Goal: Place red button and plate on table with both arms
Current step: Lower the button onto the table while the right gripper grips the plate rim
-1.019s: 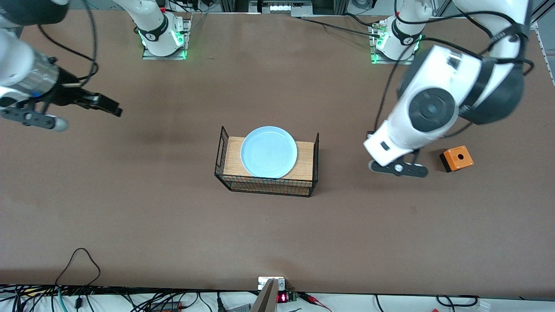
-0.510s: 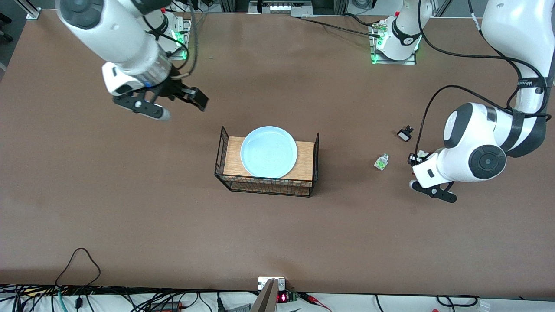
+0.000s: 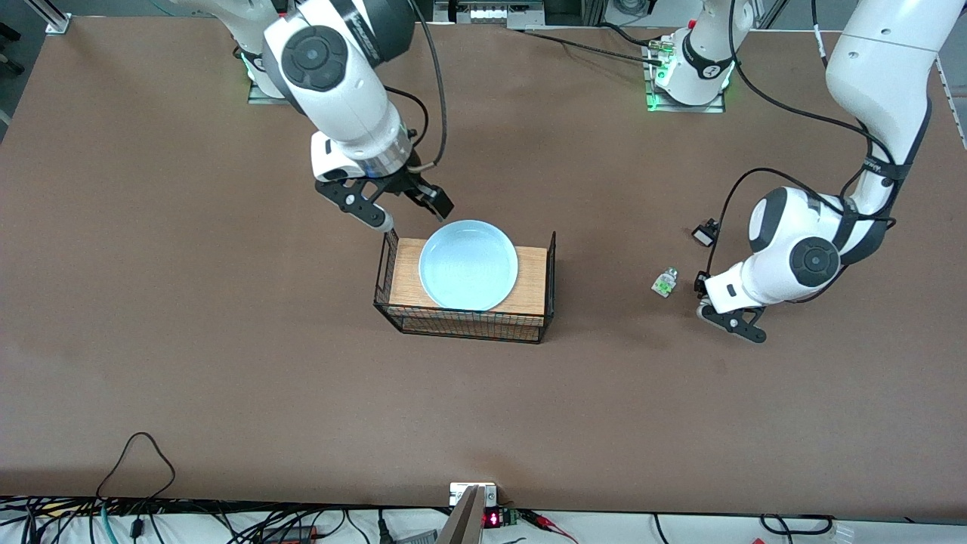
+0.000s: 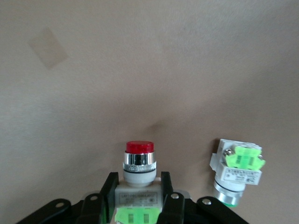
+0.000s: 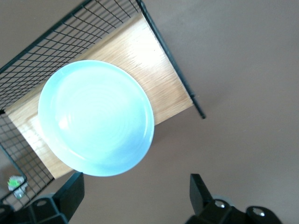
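Red button (image 4: 138,173) sits clamped between the two black fingers (image 4: 110,192) of the left gripper (image 3: 704,291), its white-and-green body pinched at the sides and its red cap pointing away from the wrist, over bare brown table (image 3: 227,363) toward the left arm's end. Just beside the left gripper on the tabletop lies a similar white-green part (image 3: 665,282) with no red cap (in the left wrist view it shows close alongside the held button (image 4: 237,170)), and a small black-and-white part (image 3: 705,233) rests farther from the front camera than that one. The plate (image 3: 468,265), pale light blue and round with a raised rim, lies flat on the wooden top of a black wire rack (image 3: 393,257) near the middle of the table; its rim overhangs the wood edge on the side farther from the front camera. The right gripper (image 3: 412,213) hangs with its fingers spread wide and nothing between them, above the table just at the rack's corner toward the right arm's end, close to the plate's rim but not touching it. In the right wrist view both its black fingertips (image 5: 71,189) frame the plate's edge (image 5: 96,117) from above.
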You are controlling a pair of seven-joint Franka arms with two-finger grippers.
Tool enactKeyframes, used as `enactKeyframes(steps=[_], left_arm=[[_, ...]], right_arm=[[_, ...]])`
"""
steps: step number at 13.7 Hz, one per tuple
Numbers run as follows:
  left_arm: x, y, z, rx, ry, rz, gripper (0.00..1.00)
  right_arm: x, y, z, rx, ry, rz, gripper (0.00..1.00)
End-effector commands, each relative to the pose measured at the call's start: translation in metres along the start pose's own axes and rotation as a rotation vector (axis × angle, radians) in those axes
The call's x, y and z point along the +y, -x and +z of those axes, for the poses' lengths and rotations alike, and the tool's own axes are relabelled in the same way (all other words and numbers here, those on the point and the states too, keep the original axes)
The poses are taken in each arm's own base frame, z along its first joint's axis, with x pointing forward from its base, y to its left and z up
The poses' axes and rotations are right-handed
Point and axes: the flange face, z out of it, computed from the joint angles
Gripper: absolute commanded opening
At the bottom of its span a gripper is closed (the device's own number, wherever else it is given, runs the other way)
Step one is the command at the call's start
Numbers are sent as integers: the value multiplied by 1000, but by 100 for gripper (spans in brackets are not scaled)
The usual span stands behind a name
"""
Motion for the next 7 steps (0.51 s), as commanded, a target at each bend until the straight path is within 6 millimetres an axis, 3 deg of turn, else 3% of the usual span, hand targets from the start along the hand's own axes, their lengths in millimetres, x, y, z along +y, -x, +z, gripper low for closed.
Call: enactKeyframes(steps=[1, 2, 3, 5, 6, 7], left_arm=[[-13, 6, 5, 8, -8, 18, 21], [-14, 7, 5, 8, -8, 17, 25], [-14, 7, 5, 8, -8, 17, 39], [-13, 7, 1, 2, -8, 25, 90], [-9, 5, -7, -13, -9, 28, 100], [-6, 2, -22, -30, -16, 23, 100]], right_arm=[[-11, -8, 20, -1, -3, 88, 100], [-12, -13, 28, 7, -8, 124, 100], [-13, -18, 36, 10, -11, 161, 100], [-18, -24, 53, 19, -27, 211, 100], [-20, -25, 61, 21, -38, 234, 100], [-23, -27, 71, 26, -51, 248, 100]])
